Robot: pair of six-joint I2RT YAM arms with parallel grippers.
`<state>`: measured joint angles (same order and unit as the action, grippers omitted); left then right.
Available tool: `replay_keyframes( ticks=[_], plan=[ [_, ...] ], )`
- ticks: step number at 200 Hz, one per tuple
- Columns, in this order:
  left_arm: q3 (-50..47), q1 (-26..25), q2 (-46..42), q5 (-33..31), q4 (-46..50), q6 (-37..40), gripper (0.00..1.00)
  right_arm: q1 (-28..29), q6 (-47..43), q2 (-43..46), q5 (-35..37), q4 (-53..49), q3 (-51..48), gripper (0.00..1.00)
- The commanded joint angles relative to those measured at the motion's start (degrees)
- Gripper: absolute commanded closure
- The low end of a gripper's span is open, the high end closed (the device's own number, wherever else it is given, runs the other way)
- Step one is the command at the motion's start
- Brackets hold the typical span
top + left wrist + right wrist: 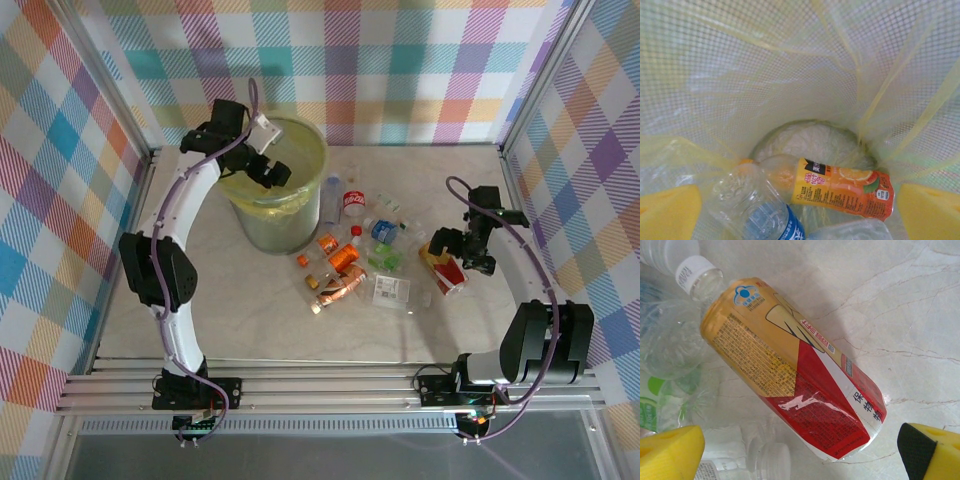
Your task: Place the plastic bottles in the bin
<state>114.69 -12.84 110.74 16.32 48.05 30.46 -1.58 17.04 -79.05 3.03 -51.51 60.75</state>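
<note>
Red-gold bottle lies under right tool (jaws wide).

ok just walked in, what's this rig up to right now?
Two arms are clearing plastic bottles off the table into the bin. The left hand hangs open and empty over the bin's mouth; an orange-labelled bottle and a blue-labelled bottle lie at the bottom. The right hand is open just above a red-and-gold bottle on the table, not gripping it yet. A pile of bottles waits beside the bin.
</note>
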Motion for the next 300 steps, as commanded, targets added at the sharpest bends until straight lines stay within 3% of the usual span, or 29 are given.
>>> replay_keyframes(
  ticks=[1, 121, 220, 267, 300],
  plan=[
    [1.7, -0.8, -5.4, -1.9, -1.1, -1.6, 0.00, -0.4, -1.3, -1.4, 0.7, -1.0, -0.7, 0.00],
    [-4.1, -3.6, -17.2, -9.5, -7.9, -12.6, 0.00, -0.5, -4.1, -7.7, 1.9, 0.0, -2.2, 0.00],
    [-4.3, -5.4, -18.4, -11.1, -7.7, -15.9, 0.00, -0.8, -1.0, -11.3, 1.5, 3.7, -2.8, 0.00],
    [-4.4, -6.0, -18.5, -11.3, -7.5, -17.4, 0.00, -1.1, -0.2, -13.3, -1.1, 6.2, -3.2, 0.09],
    [-5.2, -6.3, -18.7, -10.7, -8.1, -18.7, 0.00, -1.1, -0.2, -15.0, -2.1, 7.9, -3.8, 0.02]
  ],
)
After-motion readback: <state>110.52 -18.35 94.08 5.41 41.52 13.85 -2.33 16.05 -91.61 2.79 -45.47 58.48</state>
